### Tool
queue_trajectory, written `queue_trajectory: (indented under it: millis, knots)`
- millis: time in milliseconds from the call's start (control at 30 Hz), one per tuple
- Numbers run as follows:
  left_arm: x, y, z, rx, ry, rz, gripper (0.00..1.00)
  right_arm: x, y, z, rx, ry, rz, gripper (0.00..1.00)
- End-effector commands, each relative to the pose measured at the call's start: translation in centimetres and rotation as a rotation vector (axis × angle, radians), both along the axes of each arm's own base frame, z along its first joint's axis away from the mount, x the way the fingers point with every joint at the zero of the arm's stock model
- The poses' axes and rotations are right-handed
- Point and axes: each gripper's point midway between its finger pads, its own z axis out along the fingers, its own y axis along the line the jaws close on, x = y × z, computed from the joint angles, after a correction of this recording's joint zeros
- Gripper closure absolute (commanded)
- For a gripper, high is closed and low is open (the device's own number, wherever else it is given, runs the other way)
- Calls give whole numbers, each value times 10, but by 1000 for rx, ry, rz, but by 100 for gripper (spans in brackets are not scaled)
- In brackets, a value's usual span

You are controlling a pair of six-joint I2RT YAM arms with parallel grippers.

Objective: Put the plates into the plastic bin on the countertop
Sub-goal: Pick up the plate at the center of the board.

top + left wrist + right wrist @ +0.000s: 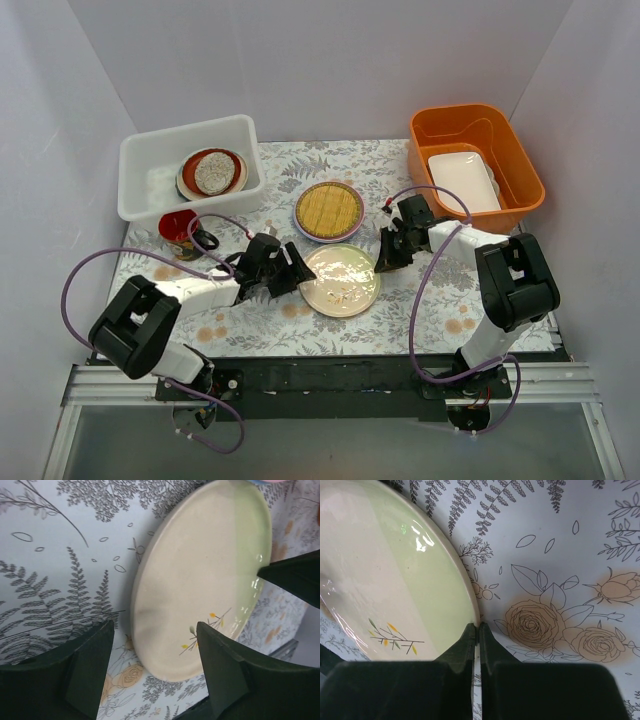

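Pale yellow plate [340,281] lies flat on the fern-printed bench [270,332], nearest the arms. Left fingers [222,672] are spread wide — one over the plate's edge, one over bare bench. Right fingers [461,652] are pressed together, tips at the plate's opposite rim. Beyond sits a woven-bamboo plate [328,210]; farther left, the white plastic bin [138,185] holds a speckled grey plate [212,171] stacked on others.

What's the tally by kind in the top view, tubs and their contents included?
Plates: at least 6 visible: pale yellow plate, woven-bamboo plate on pink-lavender plate, speckled grey plate on red-brown plate on cream plate; stacks may hide more
Tubs: 2: white bin, orange tub
Mugs: 1: red mug
Rectangular dishes: 1: white dish
Total: at least 10 visible
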Motion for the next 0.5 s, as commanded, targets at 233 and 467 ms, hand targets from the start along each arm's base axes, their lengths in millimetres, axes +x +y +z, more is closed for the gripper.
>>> queue_trajectory:
  millis: [233,467]
  knots:
    - [-46,-6,-37,-202,126,-1,36,0,5,-4,10,11,25,97]
    - [-47,-13,-32,-309,76,27,38,-1,8,-5,26,17,33,98]
